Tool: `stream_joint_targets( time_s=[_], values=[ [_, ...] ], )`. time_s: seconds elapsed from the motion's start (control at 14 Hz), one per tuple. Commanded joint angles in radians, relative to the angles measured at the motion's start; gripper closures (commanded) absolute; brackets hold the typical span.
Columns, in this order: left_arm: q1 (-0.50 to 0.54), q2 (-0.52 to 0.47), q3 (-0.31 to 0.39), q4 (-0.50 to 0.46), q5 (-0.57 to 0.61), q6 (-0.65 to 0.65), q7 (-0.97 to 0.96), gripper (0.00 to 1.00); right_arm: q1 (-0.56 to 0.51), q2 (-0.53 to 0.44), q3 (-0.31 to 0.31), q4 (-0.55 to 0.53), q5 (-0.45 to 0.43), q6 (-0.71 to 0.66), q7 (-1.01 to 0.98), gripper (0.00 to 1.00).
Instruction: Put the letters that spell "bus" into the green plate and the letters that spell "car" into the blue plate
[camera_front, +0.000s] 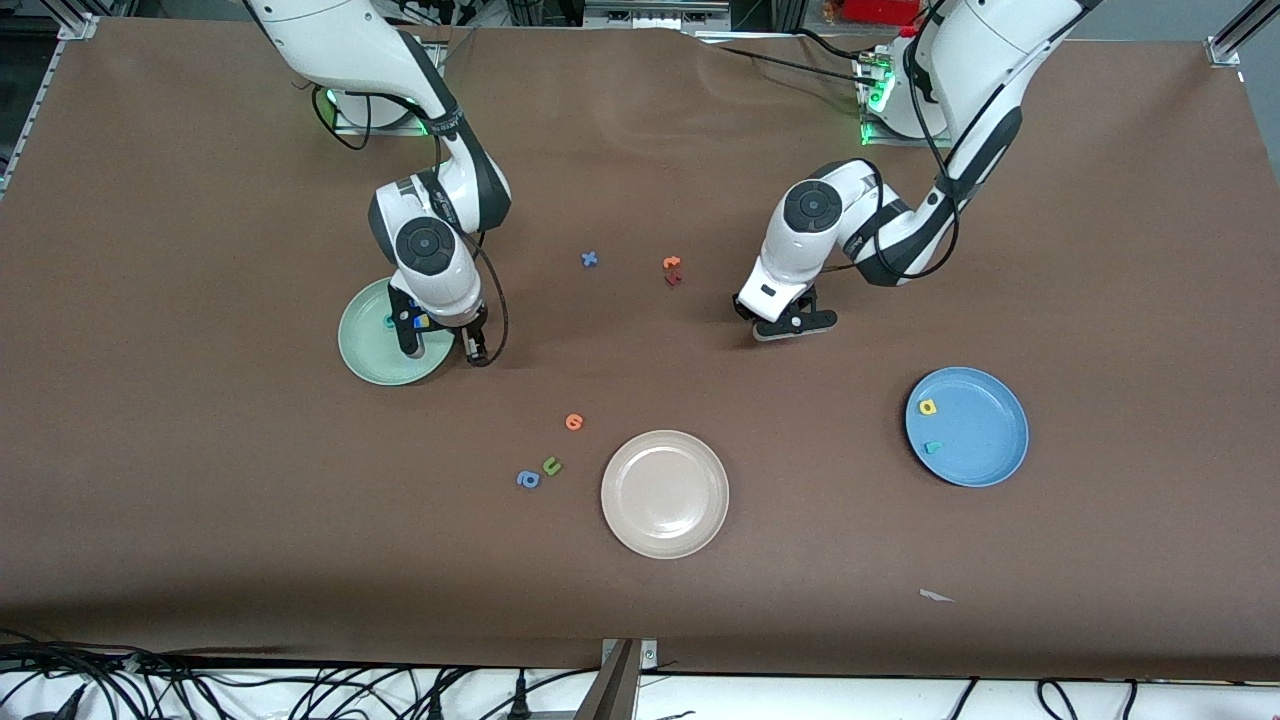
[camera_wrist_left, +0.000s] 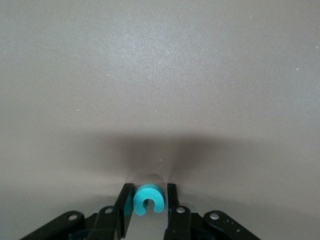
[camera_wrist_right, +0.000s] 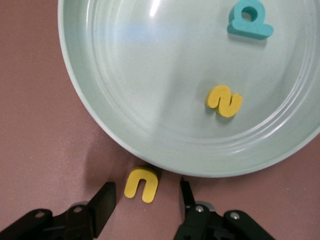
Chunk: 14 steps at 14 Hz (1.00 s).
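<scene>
The small teal foam letter "c" (camera_wrist_left: 148, 199) is lying on the brown table between the fingers of the left gripper (camera_front: 790, 322), which are closing around it, probably to carry it to the round sky-blue plate (camera_front: 990, 445); only the left wrist view is showing this. The right gripper (camera_wrist_right: 146, 200), jaws open, is straddling the yellow foam "u" (camera_wrist_right: 141, 184) touching the rim of the pale mint-green plate (camera_wrist_right: 100, 125), where the yellow "s" (camera_wrist_right: 224, 101) and teal "b" (camera_wrist_right: 250, 20) are lying.
</scene>
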Motion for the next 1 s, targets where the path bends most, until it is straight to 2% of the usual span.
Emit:
stream_joint_targets(
  time_s=[0.0,0.07,0.28,0.36,0.43,0.57,0.93],
  values=[
    [-0.006,0.011,0.008,0.017,0.053,0.002,-0.027,0.72,0.001,-0.001,-0.010,-0.020,0.011,0.010,-0.027,0.43],
    [-0.005,0.011,0.008,0.017,0.053,-0.001,-0.023,0.74,0.001,-0.002,-0.010,-0.020,0.011,0.010,-0.030,0.46],
    [0.003,0.005,0.008,0.026,0.055,-0.012,-0.017,0.78,0.000,-0.001,-0.010,-0.017,0.011,0.012,-0.050,0.64],
    [0.008,0.001,0.006,0.055,0.053,-0.071,0.003,0.79,0.000,-0.001,-0.010,-0.014,0.011,0.012,-0.052,0.69],
    [0.011,-0.002,0.003,0.121,0.047,-0.189,0.054,0.79,0.000,-0.002,-0.010,-0.011,0.014,0.013,-0.056,0.77],
    [0.029,0.004,0.005,0.239,0.012,-0.370,0.170,0.79,0.000,-0.008,-0.009,0.015,0.014,0.006,-0.049,0.77],
    [0.251,0.007,0.005,0.380,-0.007,-0.520,0.598,0.79,0.000,-0.076,-0.012,0.041,0.014,-0.062,-0.079,0.78]
  ],
)
